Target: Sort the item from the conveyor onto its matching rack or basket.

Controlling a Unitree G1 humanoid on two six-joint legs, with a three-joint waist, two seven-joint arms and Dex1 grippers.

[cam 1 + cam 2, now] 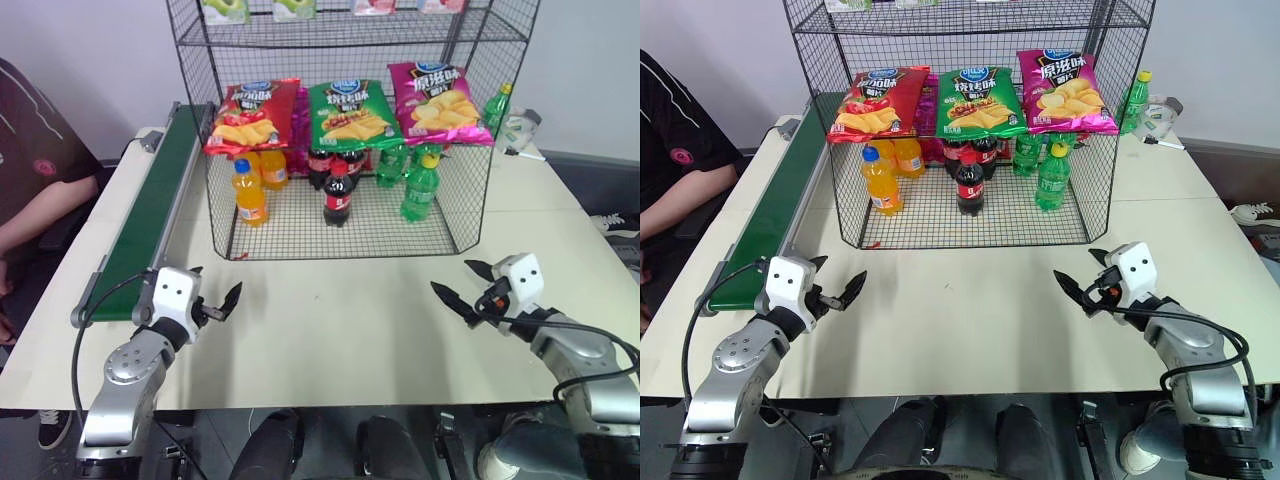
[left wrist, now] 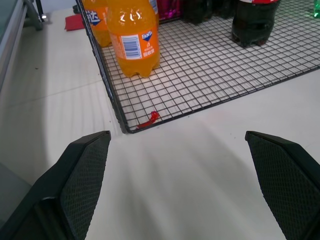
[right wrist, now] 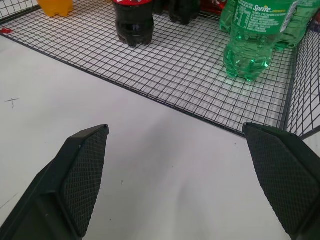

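Labels first: the orange soda bottle (image 2: 134, 37) reads "Fanta" in white on its orange label in the left wrist view, beside a barcode, and the green bottle (image 3: 254, 37) reads "Sprite" in the right wrist view. A cola bottle (image 1: 338, 196) with a red cap stands between them. All three stand upright on the mesh floor of the black wire rack (image 1: 222, 215), near its front edge, with more bottles of each kind behind. Three snack bags hang across the rack's front: red (image 1: 252, 116), green (image 1: 350, 112) and pink (image 1: 438, 103), each with a blue badge and writing too small to read.

The rack sits on a pale worktop (image 1: 340, 320). A dark green conveyor (image 1: 150, 215) runs along the worktop's left side, beside the rack. A person's arm (image 1: 35, 215) in a dark sleeve rests at the far left. The wall behind is plain and light.

The left gripper (image 1: 217, 308) and the right gripper (image 1: 458, 288) both hover above bare worktop in front of the rack, fingers spread wide, holding nothing.

The left wrist view shows a small red scrap (image 2: 148, 120) at the rack's front corner.
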